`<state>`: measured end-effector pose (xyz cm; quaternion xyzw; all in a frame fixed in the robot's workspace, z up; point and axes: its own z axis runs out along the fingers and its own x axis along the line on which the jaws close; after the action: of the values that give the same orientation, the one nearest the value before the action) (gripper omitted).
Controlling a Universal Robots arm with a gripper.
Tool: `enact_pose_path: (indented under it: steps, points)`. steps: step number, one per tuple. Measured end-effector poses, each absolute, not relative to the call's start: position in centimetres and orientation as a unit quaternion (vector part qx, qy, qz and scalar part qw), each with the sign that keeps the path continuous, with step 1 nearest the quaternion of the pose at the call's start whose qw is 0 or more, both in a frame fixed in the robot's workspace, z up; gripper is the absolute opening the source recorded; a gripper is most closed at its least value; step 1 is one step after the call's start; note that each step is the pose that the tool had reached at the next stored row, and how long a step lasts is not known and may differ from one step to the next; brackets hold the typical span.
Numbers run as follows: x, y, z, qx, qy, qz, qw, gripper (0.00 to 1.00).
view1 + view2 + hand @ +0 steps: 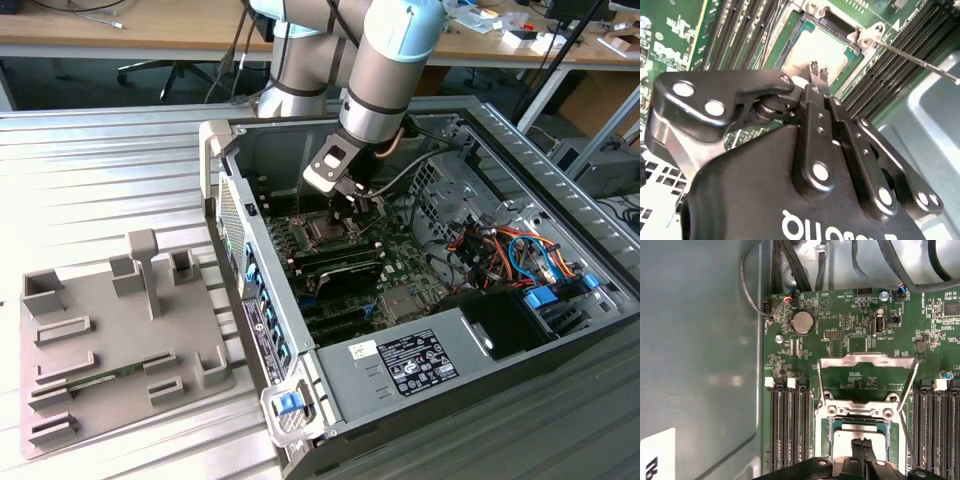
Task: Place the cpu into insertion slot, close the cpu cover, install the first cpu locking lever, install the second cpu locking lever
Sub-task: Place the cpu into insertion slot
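Poised over the socket: black two-fingered claw (pixel 818 72), tips drawn together, nothing gripped. The small silver-grey square cpu (pixel 821 47) lies flat in its slot on the green motherboard (pixel 805 305). The thin silvery cpu cover frame (pixel 866 359) is swung open. In the exterior view the claw sits at 11 o'clock from the grey power supply box (pixel 420 350). Judged: chip placed, cover step in hand. That calls for pressing the frame's free edge down over the chip.

Access to the socket (pixel 832 435) is from above, through the open side of the case (pixel 280 150). The cpu cover (pixel 867 361) is swung back (off the opening). A raised lever rod (pixel 920 60) crosses beside the socket. Memory slots (pixel 787 425) flank it on both sides. Cables (pixel 495 245) crowd the exterior view's right.
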<state>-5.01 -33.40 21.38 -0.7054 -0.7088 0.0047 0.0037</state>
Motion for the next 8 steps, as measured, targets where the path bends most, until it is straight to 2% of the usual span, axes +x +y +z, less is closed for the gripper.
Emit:
enact_pose_path:
  steps: [8]
  points:
    - [-5.00, -33.42, 20.62, -0.705, -0.709, 0.007, 0.006, 0.11]
